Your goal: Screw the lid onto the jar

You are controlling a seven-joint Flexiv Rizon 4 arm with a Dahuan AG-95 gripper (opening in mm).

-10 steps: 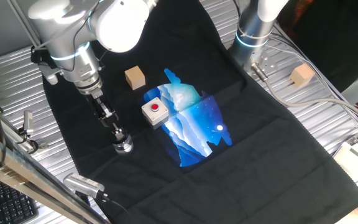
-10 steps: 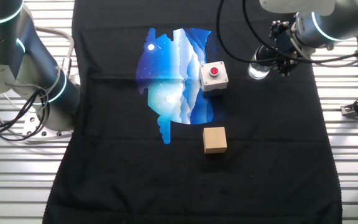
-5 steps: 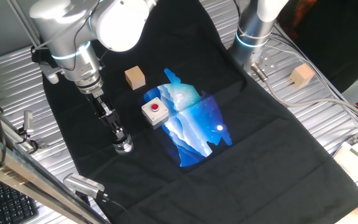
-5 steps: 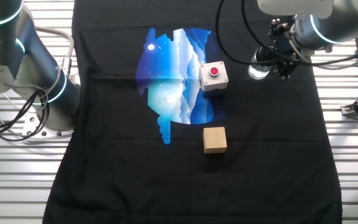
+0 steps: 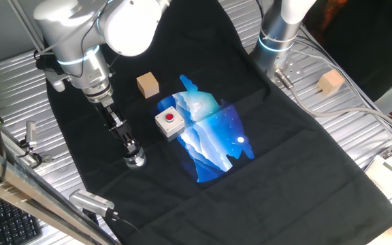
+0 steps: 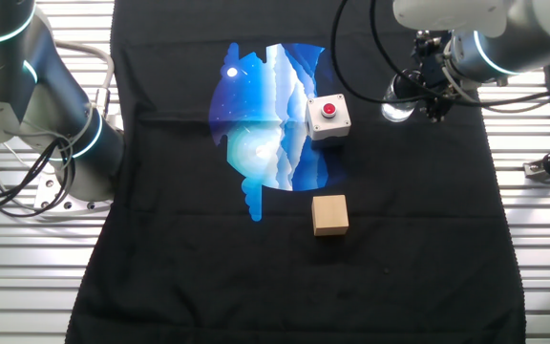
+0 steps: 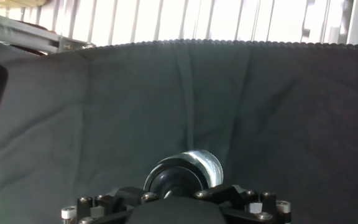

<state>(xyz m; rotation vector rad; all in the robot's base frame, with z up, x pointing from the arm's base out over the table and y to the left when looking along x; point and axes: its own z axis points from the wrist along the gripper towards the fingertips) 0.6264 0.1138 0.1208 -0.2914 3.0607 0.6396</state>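
Observation:
The clear jar point(image 5: 135, 161) stands on the black cloth at its front left; it also shows in the other fixed view point(image 6: 396, 111). My gripper point(image 5: 131, 150) points down onto its top and is shut on the black lid, which sits on the jar's mouth. In the hand view the lid point(image 7: 171, 180) shows as a dark disc between my fingers, with the jar's shiny rim point(image 7: 202, 163) around it. My gripper point(image 7: 173, 191) hides the jar's upper part. In the other fixed view my gripper point(image 6: 405, 94) covers the lid.
A white box with a red button point(image 5: 169, 122) and a tan wooden cube point(image 5: 148, 85) lie to the right of the jar. A second wooden cube point(image 5: 331, 82) lies on the metal table at the far right. Another arm's base point(image 5: 278, 34) stands at the back.
My wrist has turned a little over the jar. The jar and the other things have stayed where they were.

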